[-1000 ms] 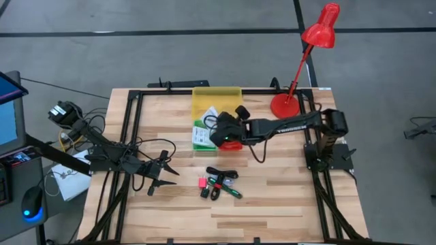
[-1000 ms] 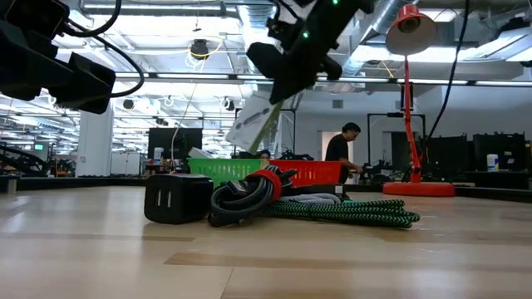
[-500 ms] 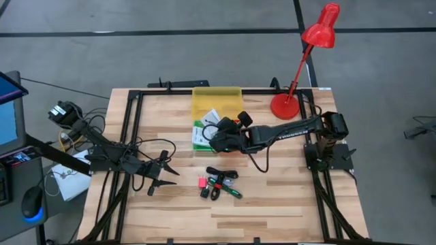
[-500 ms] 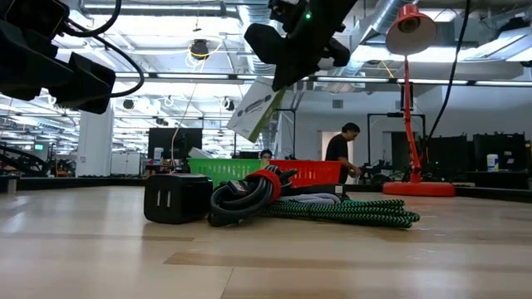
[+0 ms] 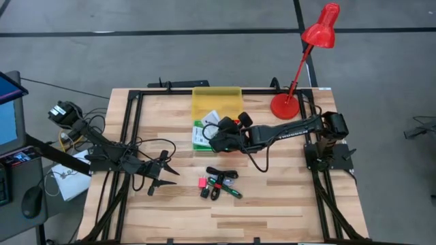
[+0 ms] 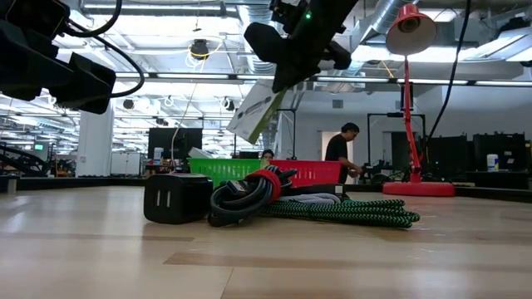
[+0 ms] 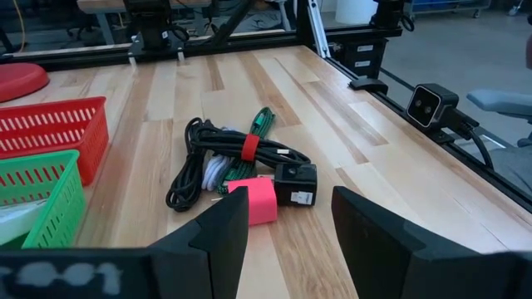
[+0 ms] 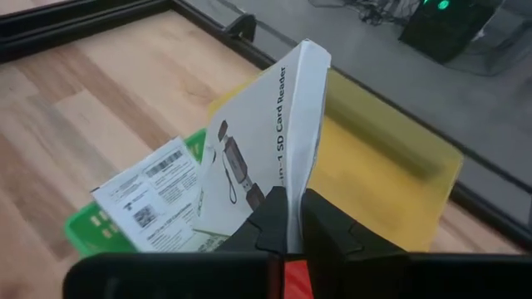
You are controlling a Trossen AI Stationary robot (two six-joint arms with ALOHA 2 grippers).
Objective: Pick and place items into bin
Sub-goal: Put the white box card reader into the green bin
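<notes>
My right gripper (image 5: 216, 127) hangs above the green bin (image 5: 199, 138) and is shut on a white printed packet (image 8: 266, 158), which also shows as the packet (image 6: 253, 112) in the low view. Another white packet (image 8: 150, 195) lies inside the green bin (image 8: 91, 232). On the table rest a strapped black cable bundle (image 7: 224, 154), a pink block (image 7: 253, 201), a black adapter (image 7: 295, 183) and a green braided cable (image 6: 349, 212). My left gripper (image 5: 162, 174) waits open by the table's left side, touching nothing. My right gripper pinches the white packet between its two fingers at the packet's near edge (image 8: 287, 208). The fingers (image 6: 287, 71) come from above, slanting down. The packet hangs tilted below them, lifted clear of the bins and table.
A yellow bin (image 5: 216, 101) stands at the far edge, and a red basket (image 6: 312, 172) sits beside the green one (image 6: 220, 170). A red desk lamp (image 5: 289, 102) stands at the far right. People show in the room behind. Bare wood lies toward the near edge.
My right gripper shifted a little toward the table's left and rose slightly with the packet, which hangs higher than a second ago. It is still moving slowly. The left arm kept still.
</notes>
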